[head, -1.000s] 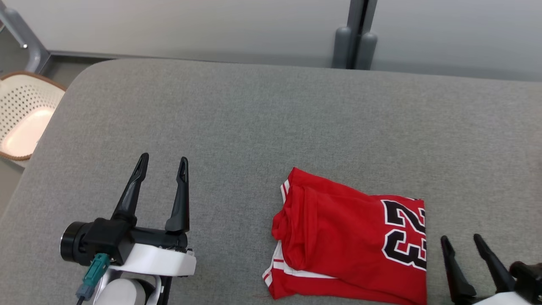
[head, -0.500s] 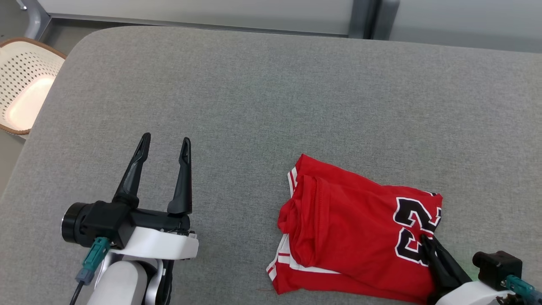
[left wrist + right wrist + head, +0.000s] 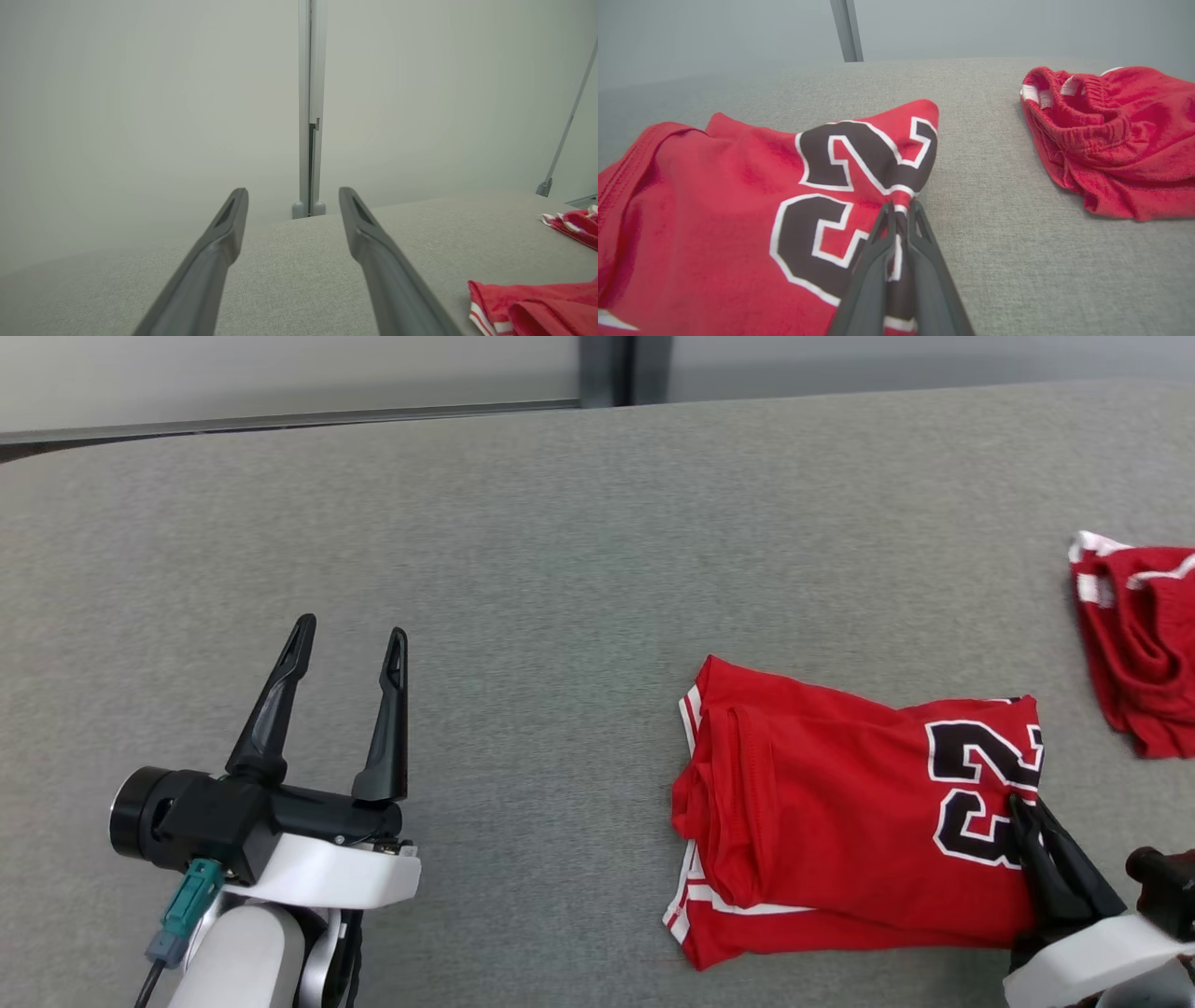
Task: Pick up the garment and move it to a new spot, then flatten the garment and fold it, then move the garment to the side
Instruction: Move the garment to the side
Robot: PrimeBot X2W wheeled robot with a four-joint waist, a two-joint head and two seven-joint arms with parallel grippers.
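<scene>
Nearest, at the lower right of the head view, the right jaws are clamped together on the right-hand edge of the folded red jersey (image 3: 840, 821), pinching the cloth just beside its black "23". In the right wrist view the fabric rises to a peak where the two dark fingers (image 3: 868, 280) meet. The wrist behind them is cut off by the frame's corner and hides the jersey's near right corner. The jersey lies on the grey counter (image 3: 560, 616), right of centre, with white-striped hems showing at its left side. Well apart to the left, the left jaws stand wide apart and empty above bare counter. Between them and the jersey, and beyond both, the counter is open cloth up to its far edge. Farther right, a second red garment (image 3: 1134, 644), crumpled and white-trimmed, lies apart from the jersey with a strip of counter between them; the frame's right edge cuts it off. Behind the far edge stand a grey post (image 3: 607, 369) and a pale wall (image 3: 280, 373).
</scene>
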